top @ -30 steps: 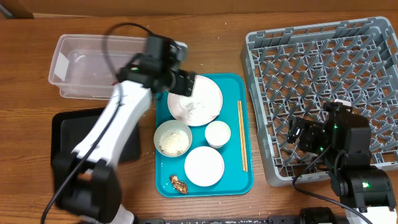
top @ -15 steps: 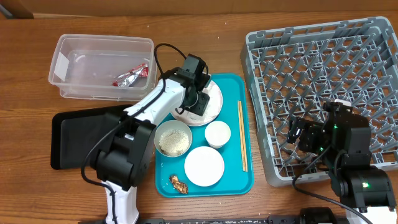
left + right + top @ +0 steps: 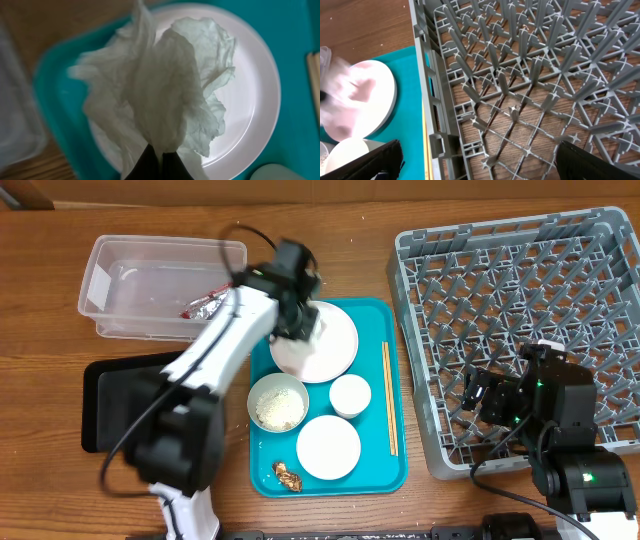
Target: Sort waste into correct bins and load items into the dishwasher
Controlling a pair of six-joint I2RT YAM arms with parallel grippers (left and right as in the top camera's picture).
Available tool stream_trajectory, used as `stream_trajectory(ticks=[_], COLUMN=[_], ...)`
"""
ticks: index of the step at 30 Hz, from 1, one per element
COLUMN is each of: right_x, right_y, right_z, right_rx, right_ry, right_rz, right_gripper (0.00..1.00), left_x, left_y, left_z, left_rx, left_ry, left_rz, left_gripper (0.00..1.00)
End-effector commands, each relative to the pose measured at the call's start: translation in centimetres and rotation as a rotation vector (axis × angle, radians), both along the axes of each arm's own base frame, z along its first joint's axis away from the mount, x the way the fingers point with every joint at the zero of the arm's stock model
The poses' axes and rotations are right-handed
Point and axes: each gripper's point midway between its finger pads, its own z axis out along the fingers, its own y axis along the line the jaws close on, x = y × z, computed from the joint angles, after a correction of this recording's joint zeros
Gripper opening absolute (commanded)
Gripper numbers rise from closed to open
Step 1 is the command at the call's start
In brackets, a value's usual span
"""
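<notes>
My left gripper (image 3: 160, 156) is shut on a crumpled white tissue (image 3: 160, 85), which hangs just above the large white plate (image 3: 252, 100). From overhead, the left gripper (image 3: 297, 315) sits over the back-left part of that plate (image 3: 330, 345) on the teal tray (image 3: 375, 470). A red-and-silver wrapper (image 3: 208, 302) lies in the clear tub (image 3: 140, 285). The black tray (image 3: 115, 400) is bare. The tray also holds a bowl of rice (image 3: 278, 402), a cup (image 3: 350, 395), a small plate (image 3: 328, 447), chopsticks (image 3: 390, 398) and a brown scrap (image 3: 288, 475). My right gripper (image 3: 480, 395) stands open over the near-left edge of the grey dish rack (image 3: 520, 75).
The dish rack (image 3: 520, 310) fills the right side of the wooden table and holds nothing. The tub stands at the back left, with the black tray in front of it. My left arm stretches from the near edge across the black tray.
My left gripper came down on the large plate, shut on the tissue, and has lifted it slightly up and back. The right arm has not moved.
</notes>
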Motion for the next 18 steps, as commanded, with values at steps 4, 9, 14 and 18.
stream_trajectory(ticks=[4, 9, 14, 18], right_x=[0.3, 0.3, 0.3, 0.3], right_y=[0.2, 0.2, 0.2, 0.5], right_z=[1.3, 1.3, 1.3, 1.4], right_rx=[0.012, 0.012, 0.012, 0.021], right_ry=[-0.034, -0.034, -0.034, -0.034], right_rz=[0.003, 0.003, 0.003, 0.012], right_gripper=[1.00, 1.00, 1.00, 1.00], left_x=[3.4, 4.2, 4.5, 3.9], left_y=[8.1, 14.9, 18.0, 18.2], left_z=[11.6, 11.0, 9.3, 9.3], left_rx=[-0.016, 0.013, 0.027, 0.018], left_ry=[-0.293, -0.282, -0.240, -0.220], left_rz=[0.190, 0.340, 0.408, 0.415], left_gripper=[0.04, 0.04, 0.50, 0.73])
